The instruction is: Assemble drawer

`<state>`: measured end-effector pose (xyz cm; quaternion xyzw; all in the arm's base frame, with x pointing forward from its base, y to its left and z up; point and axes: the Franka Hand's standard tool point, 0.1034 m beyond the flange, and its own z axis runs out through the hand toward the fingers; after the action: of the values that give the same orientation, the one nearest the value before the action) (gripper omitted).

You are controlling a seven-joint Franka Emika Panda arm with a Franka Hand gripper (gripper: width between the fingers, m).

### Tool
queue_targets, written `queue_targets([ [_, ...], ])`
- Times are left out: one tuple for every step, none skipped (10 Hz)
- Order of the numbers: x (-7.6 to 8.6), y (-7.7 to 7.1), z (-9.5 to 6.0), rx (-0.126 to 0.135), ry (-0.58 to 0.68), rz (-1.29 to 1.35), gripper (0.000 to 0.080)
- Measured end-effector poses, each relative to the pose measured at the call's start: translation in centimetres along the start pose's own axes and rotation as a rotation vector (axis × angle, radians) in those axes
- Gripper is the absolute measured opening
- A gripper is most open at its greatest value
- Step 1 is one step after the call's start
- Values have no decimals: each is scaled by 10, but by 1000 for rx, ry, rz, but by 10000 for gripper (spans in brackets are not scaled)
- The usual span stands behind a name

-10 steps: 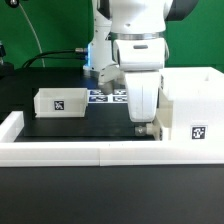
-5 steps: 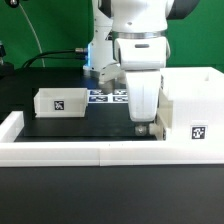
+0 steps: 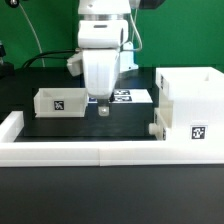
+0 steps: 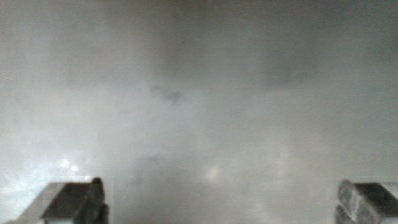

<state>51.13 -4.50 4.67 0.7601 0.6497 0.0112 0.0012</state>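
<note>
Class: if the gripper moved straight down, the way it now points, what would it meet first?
The gripper would probably meet the bare black table, just beside the small tray; depth is unclear.

Open table (image 3: 100, 130) between tray (image 3: 58, 102) and housing (image 3: 190, 100), border wall (image 3: 80, 152) fronting

gripper (image 3: 103, 108) beside tray (image 3: 58, 102), housing (image 3: 195, 100) well apart

The housing (image 3: 205, 115) is being shown in plain white, with a black-and-white square tag (image 3: 197, 133) on its front. Beside the housing, the counter (image 3: 60, 128) is being seen as black; farther from it, the tray (image 3: 42, 102) is being shown white, likewise tagged in black and white.
</note>
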Motion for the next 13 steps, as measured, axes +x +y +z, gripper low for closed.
queue_targets([
  [-10, -7, -10, -8, -5, 20, 649],
  [-26, -13, -20, -26, -11, 39, 649],
  [-43, -22, -26, -28, -17, 59, 649],
  [-52, -23, -29, -29, -19, 91, 649],
  [-50, -24, -27, -26, -18, 104, 649],
  [-49, -24, -27, -26, -18, 103, 649],
  [-50, -24, -27, -26, -16, 173, 649],
  [-49, -24, -27, -26, -15, 222, 649],
  [-49, -24, -27, -26, -12, 309, 649],
  [-50, -24, -27, -26, -7, 388, 649],
  [-58, -26, -29, -35, 7, 495, 649],
  [-63, -30, -32, -56, 15, 667, 649],
  [-63, -32, -38, -68, 21, 785, 649],
])
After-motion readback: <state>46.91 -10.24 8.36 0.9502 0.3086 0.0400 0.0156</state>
